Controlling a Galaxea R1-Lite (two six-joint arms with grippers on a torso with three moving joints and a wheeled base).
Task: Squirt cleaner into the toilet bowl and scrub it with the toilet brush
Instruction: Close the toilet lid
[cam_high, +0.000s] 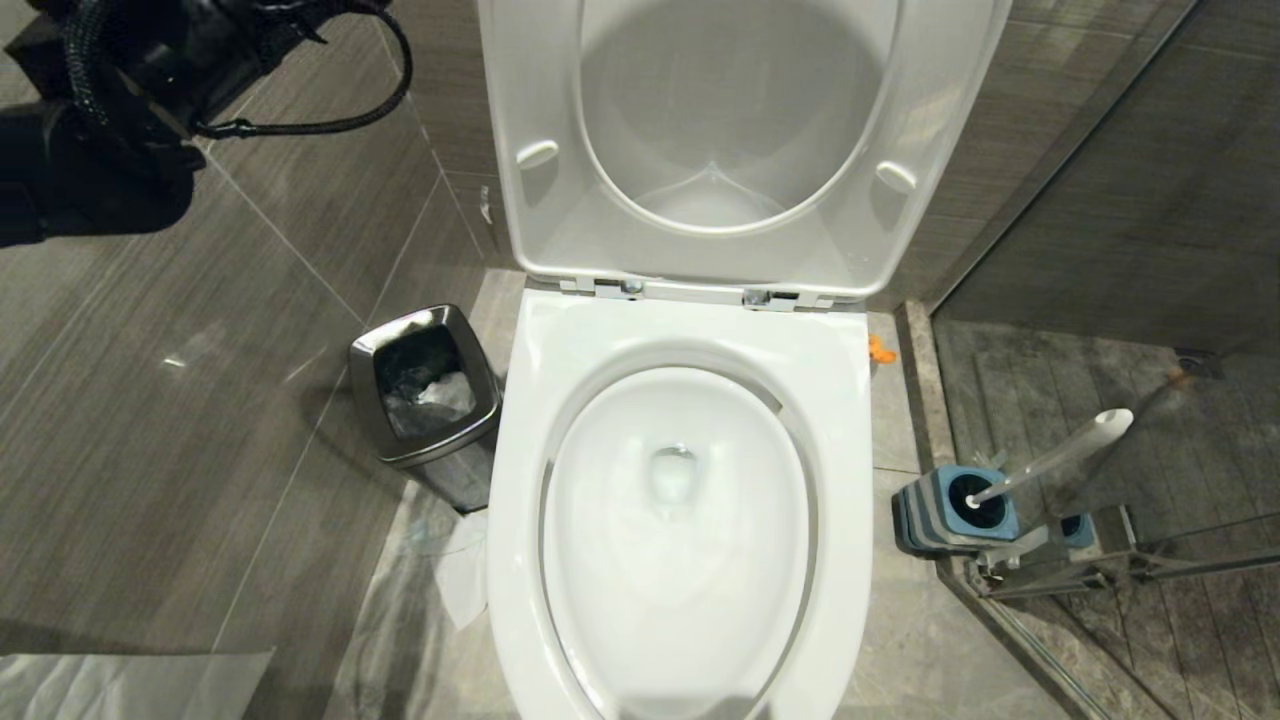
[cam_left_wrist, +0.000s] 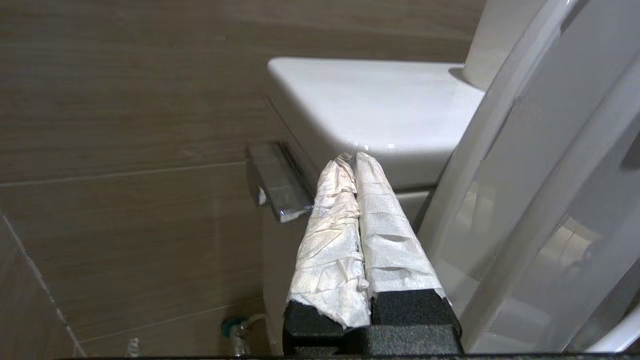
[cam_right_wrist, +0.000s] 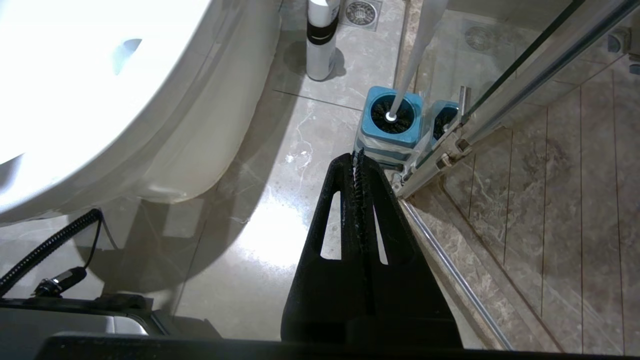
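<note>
While the left gripper (cam_left_wrist: 352, 162), pressed shut and empty, sits beside the tank (cam_left_wrist: 380, 105) at the bowl's (cam_high: 690, 350) eleven o'clock, the brush (cam_high: 1060, 455) stands holstered at three o'clock, so the raised seat (cam_high: 540, 200) risks a knock from that arm.
</note>
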